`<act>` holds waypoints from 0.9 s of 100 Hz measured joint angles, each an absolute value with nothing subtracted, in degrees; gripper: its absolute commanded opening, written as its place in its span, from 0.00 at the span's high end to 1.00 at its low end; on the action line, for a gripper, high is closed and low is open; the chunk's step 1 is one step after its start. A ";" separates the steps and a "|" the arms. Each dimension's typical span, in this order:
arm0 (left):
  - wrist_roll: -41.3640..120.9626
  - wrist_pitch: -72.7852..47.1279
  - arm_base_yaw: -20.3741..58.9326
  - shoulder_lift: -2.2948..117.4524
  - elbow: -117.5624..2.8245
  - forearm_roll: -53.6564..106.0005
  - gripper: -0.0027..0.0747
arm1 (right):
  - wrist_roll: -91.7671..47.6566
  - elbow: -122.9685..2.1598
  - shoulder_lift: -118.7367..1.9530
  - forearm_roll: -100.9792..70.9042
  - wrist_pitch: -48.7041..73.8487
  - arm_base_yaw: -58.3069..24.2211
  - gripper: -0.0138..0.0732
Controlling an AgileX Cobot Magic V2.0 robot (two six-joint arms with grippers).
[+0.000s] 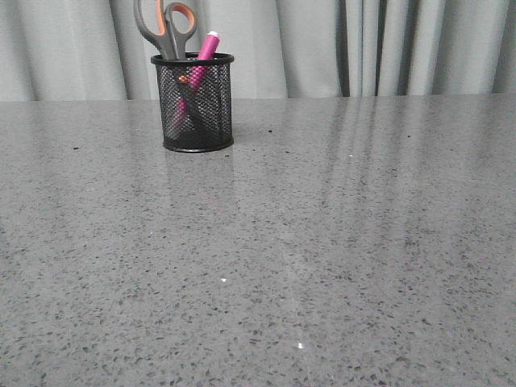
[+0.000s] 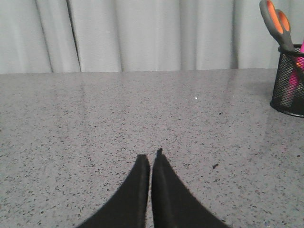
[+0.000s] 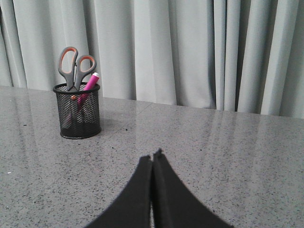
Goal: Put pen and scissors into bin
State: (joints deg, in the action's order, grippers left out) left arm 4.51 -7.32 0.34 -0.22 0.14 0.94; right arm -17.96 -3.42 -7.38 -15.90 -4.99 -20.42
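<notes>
The black mesh bin (image 1: pixel 193 105) stands at the far left of the grey table. The scissors (image 1: pixel 165 28) stand in it, grey and orange handles up. The pink pen (image 1: pixel 206 50) leans in it beside them, white tip up. The bin also shows in the left wrist view (image 2: pixel 289 80) and in the right wrist view (image 3: pixel 77 111), with the scissors (image 3: pixel 74 66) and pen (image 3: pixel 90 83) inside. My left gripper (image 2: pixel 150 155) is shut and empty, low over bare table. My right gripper (image 3: pixel 153 156) is shut and empty, well away from the bin. Neither gripper shows in the front view.
The speckled grey table (image 1: pixel 322 242) stretches wide in front of the bin. A pale grey curtain (image 1: pixel 363 44) hangs behind the table's far edge.
</notes>
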 measured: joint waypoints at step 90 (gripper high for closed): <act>4.41 -7.45 0.22 -0.22 0.14 0.94 0.99 | -17.96 -3.42 -7.38 -14.13 -5.66 -20.09 0.92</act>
